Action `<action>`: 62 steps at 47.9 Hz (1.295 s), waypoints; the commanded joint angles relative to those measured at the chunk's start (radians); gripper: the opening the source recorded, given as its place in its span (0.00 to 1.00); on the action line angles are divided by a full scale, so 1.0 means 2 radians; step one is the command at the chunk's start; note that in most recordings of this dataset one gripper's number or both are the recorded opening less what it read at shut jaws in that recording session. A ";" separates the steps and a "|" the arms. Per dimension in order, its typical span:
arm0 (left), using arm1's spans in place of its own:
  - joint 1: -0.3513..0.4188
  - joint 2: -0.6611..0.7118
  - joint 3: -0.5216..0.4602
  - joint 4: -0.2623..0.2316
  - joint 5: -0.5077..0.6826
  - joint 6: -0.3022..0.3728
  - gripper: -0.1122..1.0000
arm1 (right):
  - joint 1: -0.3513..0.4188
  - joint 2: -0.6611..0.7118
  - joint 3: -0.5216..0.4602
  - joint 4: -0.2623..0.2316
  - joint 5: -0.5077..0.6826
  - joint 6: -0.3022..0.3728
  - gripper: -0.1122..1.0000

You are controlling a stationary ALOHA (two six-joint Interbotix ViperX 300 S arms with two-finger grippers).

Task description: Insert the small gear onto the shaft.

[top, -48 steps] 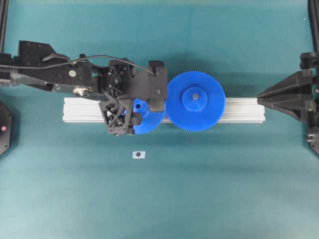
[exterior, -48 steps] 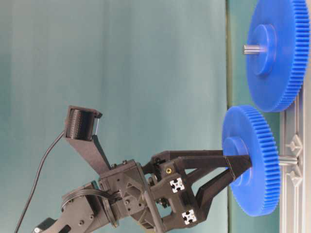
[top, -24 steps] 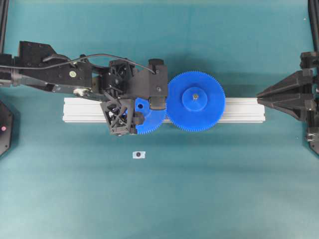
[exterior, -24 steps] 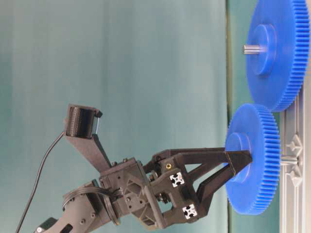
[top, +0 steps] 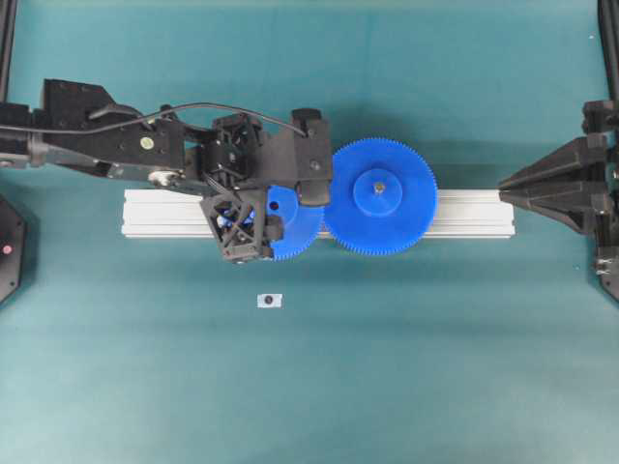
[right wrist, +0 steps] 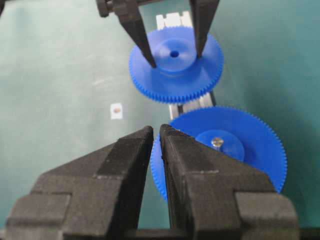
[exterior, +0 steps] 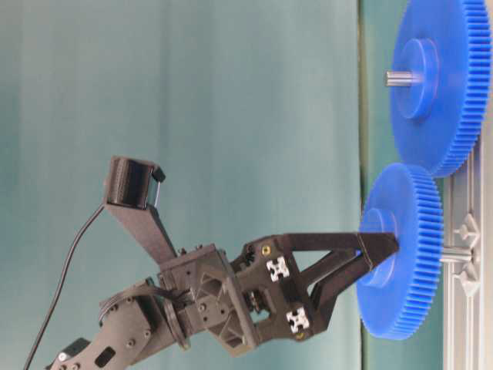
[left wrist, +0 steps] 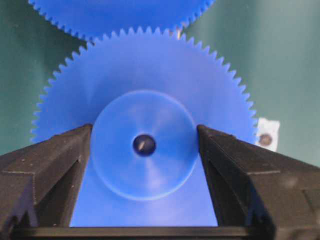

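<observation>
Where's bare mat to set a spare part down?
Bare mat lies below the rail either side of the white tag, and above the wider gear. Crowded: the left gripper straddling the small gear.

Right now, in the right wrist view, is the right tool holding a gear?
No, the right tool is nearly closed on nothing, above the wider gear.

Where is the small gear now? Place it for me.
In the overhead view the small gear is held up above the aluminium rail, left of centre, its teeth higher than the wider gear's, with the left pincer straddling its hub.
</observation>
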 commanded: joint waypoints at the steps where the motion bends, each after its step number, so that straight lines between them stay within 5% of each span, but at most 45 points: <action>1: -0.004 -0.005 -0.012 0.001 -0.016 -0.002 0.89 | -0.002 0.003 -0.008 0.001 -0.003 0.004 0.33; 38: -0.007 -0.046 -0.028 0.002 -0.006 -0.008 0.90 | -0.001 -0.003 -0.005 0.001 -0.002 0.004 0.33; 62: -0.006 -0.155 0.043 0.001 0.086 -0.043 0.90 | -0.001 -0.015 0.004 0.001 -0.002 0.004 0.33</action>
